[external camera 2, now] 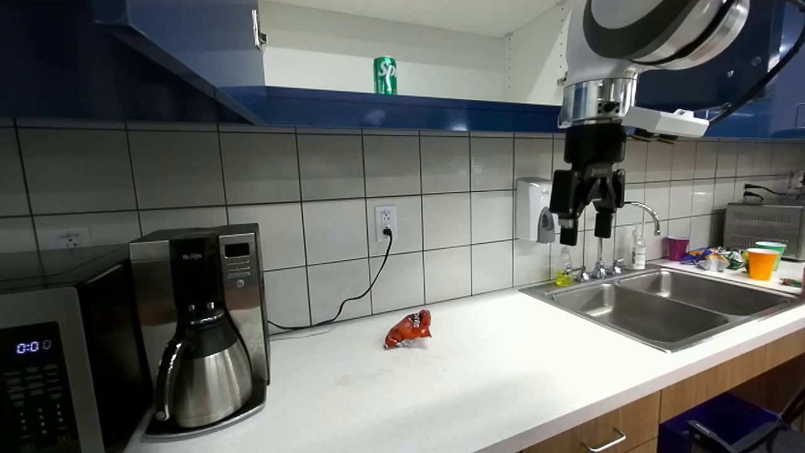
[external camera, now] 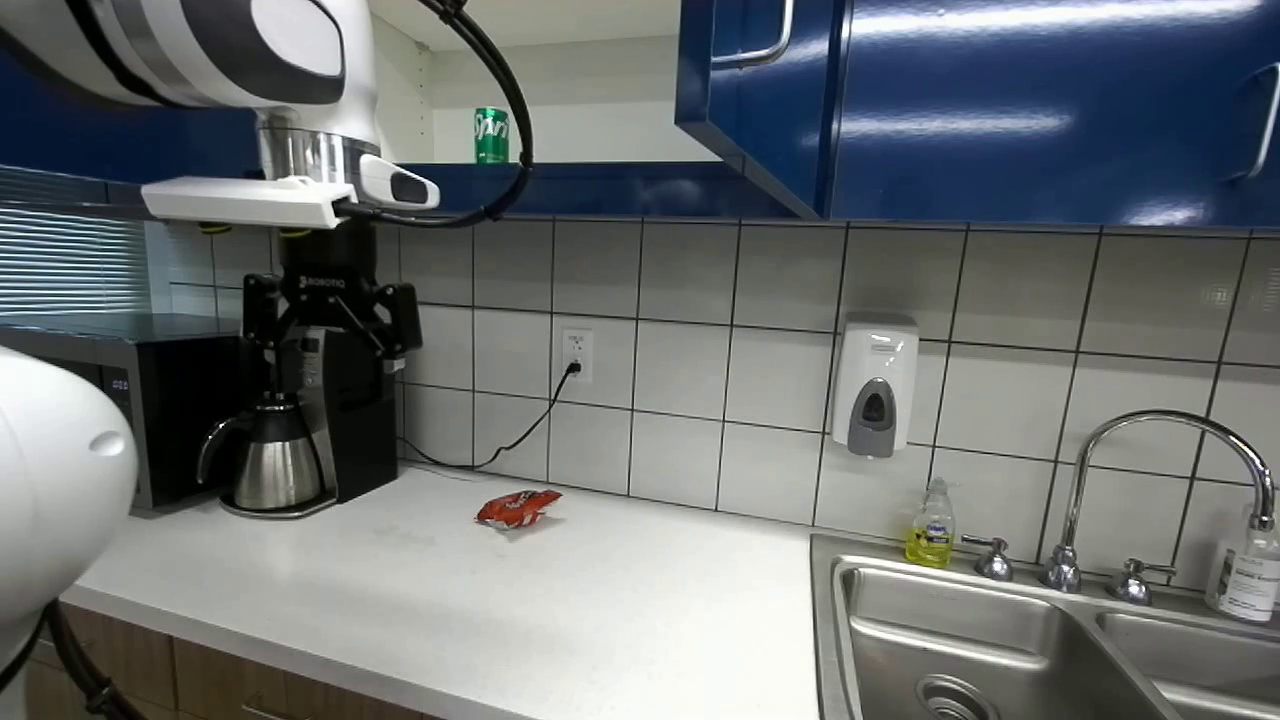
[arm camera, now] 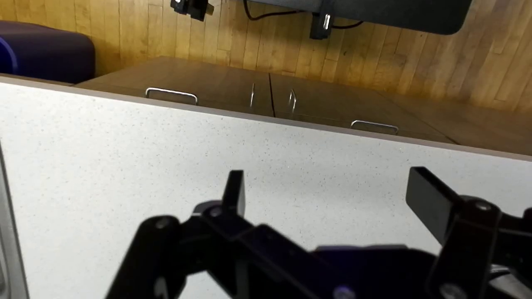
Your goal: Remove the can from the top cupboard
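The green can [external camera: 491,136] stands upright on the shelf of the open top cupboard [external camera: 600,105]. In an exterior view, the can [external camera 2: 385,76] is also seen inside the cupboard [external camera 2: 453,66], its lowest edge cut off by the blue front rail. My gripper [external camera: 330,365] points down and hangs below the cupboard's level, apart from the can. It also shows in an exterior view [external camera 2: 586,231]. In the wrist view, the gripper's fingers [arm camera: 326,195] are spread wide with only the white counter [arm camera: 166,158] visible between them. The can is out of the wrist view.
A blue cupboard door [external camera: 765,90] stands open, and another open door [external camera 2: 188,50] hangs opposite. A coffee maker [external camera 2: 245,289] and microwave [external camera 2: 113,340] stand on the counter. A red crumpled packet [external camera: 518,508] lies on it. A sink [external camera: 950,600] and soap dispenser [external camera: 877,385] are beyond.
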`<move>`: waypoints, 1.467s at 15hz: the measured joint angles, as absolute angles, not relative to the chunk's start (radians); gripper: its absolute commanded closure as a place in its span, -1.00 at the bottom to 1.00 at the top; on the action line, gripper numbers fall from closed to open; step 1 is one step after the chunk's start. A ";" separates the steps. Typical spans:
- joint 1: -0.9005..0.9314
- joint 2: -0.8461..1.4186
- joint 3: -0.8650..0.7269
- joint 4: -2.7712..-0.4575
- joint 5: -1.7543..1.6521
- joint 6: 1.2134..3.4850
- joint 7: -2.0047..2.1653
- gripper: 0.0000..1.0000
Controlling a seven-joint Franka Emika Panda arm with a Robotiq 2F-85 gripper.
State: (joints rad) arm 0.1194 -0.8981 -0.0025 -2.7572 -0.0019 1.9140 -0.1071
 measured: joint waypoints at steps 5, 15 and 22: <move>0.119 -0.898 0.006 -2.685 -0.002 1.924 -0.106 -1.00; 0.119 -0.898 0.049 -2.526 -0.002 1.969 -0.101 -1.00; 0.119 -0.886 0.075 -2.412 -0.002 2.006 -0.089 -1.00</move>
